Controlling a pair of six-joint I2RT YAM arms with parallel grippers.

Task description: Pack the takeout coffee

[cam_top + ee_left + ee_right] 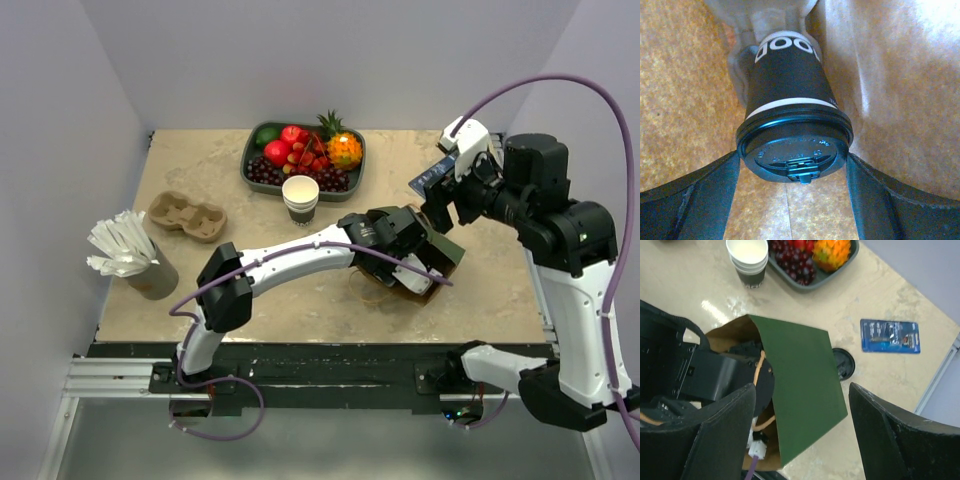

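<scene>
— Entry one: edges and free room?
— Table (300,300): walls close in on the left, back and right, and a black rail runs along the near edge. The top is bare across the lower left and centre of the top view, with a strip at the lower right beside the bag (447,250). At the upper edge sits the fruit tray (248,165), with a cup stack (300,198) just in front of it.
— Surface and other stock?
— Beige, marbled, glossy in spots. A carrier (187,215) lies left of centre, and a holder of white sticks (128,255) stands at the far left. The right wrist view shows a loose lid (842,363) at the bag's edge, partly hidden by it, and a blue packet (888,336) apart, toward the right.
— The bag?
— On its side at centre right, green outside, brown inside.
— And the left gripper (792,165)?
— Inside the bag. Its fingers (700,195) stand wide, one touching each side of the black lid rim, gripping the coffee (790,90).
— Where is the coffee?
— In the bag, brown paper around it, lid toward the wrist camera, base deeper in.
— And the right gripper (802,390)?
— Raised over the bag, pads far apart, nothing between them.
</scene>
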